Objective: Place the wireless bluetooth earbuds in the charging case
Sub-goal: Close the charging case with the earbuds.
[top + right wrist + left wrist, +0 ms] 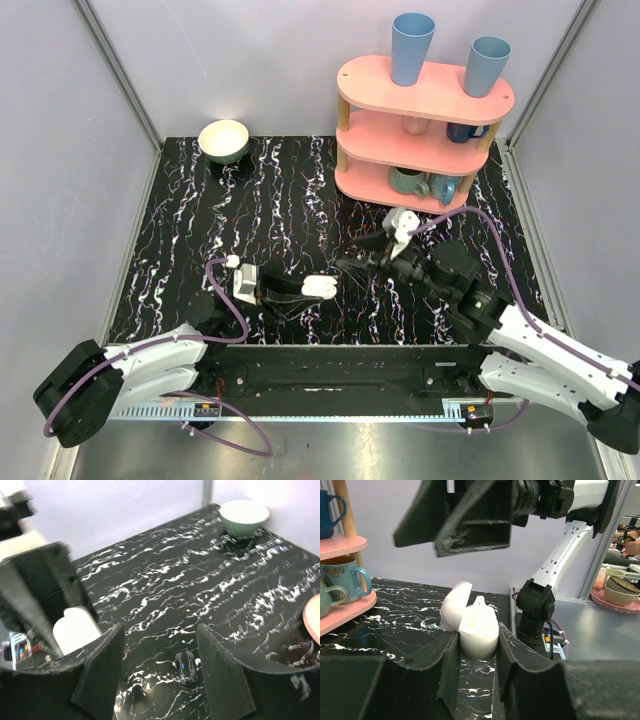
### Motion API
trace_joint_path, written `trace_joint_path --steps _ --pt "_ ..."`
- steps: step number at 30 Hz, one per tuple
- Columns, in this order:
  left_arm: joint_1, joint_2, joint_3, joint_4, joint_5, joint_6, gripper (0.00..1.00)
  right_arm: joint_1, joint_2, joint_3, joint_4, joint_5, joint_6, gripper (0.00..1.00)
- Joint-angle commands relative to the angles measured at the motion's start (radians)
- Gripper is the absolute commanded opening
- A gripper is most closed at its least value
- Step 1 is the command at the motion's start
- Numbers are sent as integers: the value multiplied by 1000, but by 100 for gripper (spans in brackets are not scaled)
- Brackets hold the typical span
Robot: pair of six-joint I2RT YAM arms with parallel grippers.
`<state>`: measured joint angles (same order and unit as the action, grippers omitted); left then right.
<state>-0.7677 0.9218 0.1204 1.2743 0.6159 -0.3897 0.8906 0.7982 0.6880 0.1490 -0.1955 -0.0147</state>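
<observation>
The charging case [479,629] is a white oval pod held above the black marble table [300,200]. Its lid [454,605] is tipped open to the left, and my left gripper [479,636] is shut on its base. From above, the case [320,287] sits just left of centre. My right gripper [159,635] hovers open a little beyond it, seen as [358,262]. On the table below its fingers lies a small glossy dark earbud [187,667] with a blue light. A second dark bud-like shape [134,694] lies to its left. The case [75,629] shows at that view's left edge.
A pink three-tier shelf [420,100] with mugs and two blue cups stands at the back right, close behind the right arm. A green bowl [224,140] sits at the back left. Grey walls enclose the table on three sides.
</observation>
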Motion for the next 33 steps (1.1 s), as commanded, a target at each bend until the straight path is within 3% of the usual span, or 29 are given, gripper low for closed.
trace_joint_path --steps 1,7,10,33 --pt "-5 -12 -2 313 -10 22 0 4 84 154 -141 260 261 70" --pt "-7 0 7 315 -4 22 0 4 202 260 -253 317 546 76" --pt "-5 3 13 315 -1 22 0 4 252 295 -281 263 576 77" --pt "-5 8 18 315 -21 11 0 4 314 304 -324 99 510 70"
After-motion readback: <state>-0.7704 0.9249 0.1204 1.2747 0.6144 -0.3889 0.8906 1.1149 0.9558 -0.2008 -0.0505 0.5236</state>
